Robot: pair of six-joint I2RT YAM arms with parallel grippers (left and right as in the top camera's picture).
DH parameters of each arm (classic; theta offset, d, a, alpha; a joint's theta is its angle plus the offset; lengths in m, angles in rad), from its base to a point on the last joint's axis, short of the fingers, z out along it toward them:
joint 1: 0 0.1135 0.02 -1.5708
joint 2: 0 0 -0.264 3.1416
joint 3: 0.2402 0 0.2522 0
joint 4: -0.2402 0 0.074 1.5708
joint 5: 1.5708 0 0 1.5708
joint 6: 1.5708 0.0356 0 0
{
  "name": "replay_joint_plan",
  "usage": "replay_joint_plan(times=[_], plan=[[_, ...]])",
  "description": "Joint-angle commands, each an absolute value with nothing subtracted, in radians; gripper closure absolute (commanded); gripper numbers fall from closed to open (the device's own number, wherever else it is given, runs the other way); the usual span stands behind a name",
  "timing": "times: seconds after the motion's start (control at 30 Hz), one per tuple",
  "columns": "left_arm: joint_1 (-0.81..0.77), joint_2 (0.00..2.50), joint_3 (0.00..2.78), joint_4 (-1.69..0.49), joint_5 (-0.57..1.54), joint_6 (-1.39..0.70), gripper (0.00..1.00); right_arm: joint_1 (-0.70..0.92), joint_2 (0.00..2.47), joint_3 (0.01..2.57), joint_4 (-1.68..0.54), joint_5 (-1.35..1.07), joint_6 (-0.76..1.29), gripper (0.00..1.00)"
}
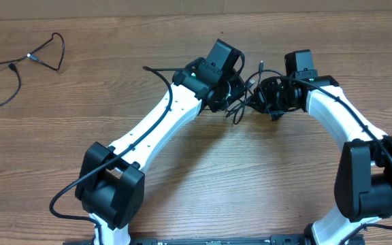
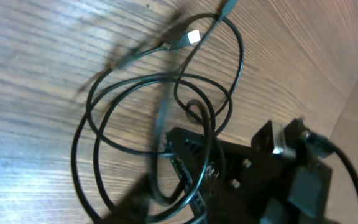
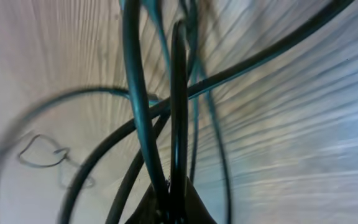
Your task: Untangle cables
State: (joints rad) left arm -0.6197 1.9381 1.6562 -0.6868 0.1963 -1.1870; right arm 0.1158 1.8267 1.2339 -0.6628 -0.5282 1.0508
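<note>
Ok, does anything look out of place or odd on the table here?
Nothing looks spilled or damaged. One loose cable lies alone near the far left edge of the table, well apart from the cable tangle at top centre. The right hand is shut on strands of that tangle.

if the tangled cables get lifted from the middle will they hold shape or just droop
Probably droop: the tangled cables hang in loose, soft loops from the right hand, so they look floppy. Likely light too, being thin cord with a small plug. The loops cross each other, so pulling one strand may drag the rest along.
</note>
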Motion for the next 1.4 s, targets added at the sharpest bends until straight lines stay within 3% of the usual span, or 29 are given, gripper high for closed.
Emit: replay_joint_plan(times=[0.0, 0.03, 0.13, 0.2, 0.3, 0.4, 0.6, 0.83, 1.37], plan=[[-0.597, 1.954, 1.671, -0.686, 0.236, -1.122, 0.37, 0.104, 1.829, 1.247, -0.682, -0.424, 0.934, 0.96], [-0.591, 1.954, 1.671, -0.681, 0.26, -1.087, 0.24, 0.098, 1.827, 1.261, -0.707, -0.403, 0.924, 0.96], [-0.562, 1.954, 1.671, -0.632, 0.39, -0.862, 0.06, 0.081, 1.82, 1.327, -0.824, -0.278, 0.907, 0.96], [-0.544, 1.954, 1.671, -0.584, 0.541, -0.687, 0.02, 0.076, 1.819, 1.38, -0.883, -0.224, 0.862, 0.96], [-0.53, 1.954, 1.671, -0.556, 0.686, -0.527, 0.02, 0.075, 1.819, 1.451, -0.951, -0.21, 0.806, 0.96], [-0.535, 1.955, 1.671, -0.583, 0.657, -0.466, 0.09, 0.075, 1.819, 1.515, -1.028, -0.214, 0.765, 0.96], [-0.555, 1.956, 1.671, -0.587, 0.566, -0.466, 0.09, 0.074, 1.819, 1.702, -1.196, -0.228, 0.59, 0.96], [-0.552, 1.956, 1.671, -0.493, 0.701, -0.483, 0.13, 0.07, 1.819, 1.933, -1.301, -0.21, 0.481, 0.96], [-0.558, 1.956, 1.671, -0.459, 0.66, -0.748, 0.17, 0.071, 1.819, 1.938, -1.292, -0.136, 0.501, 0.96]])
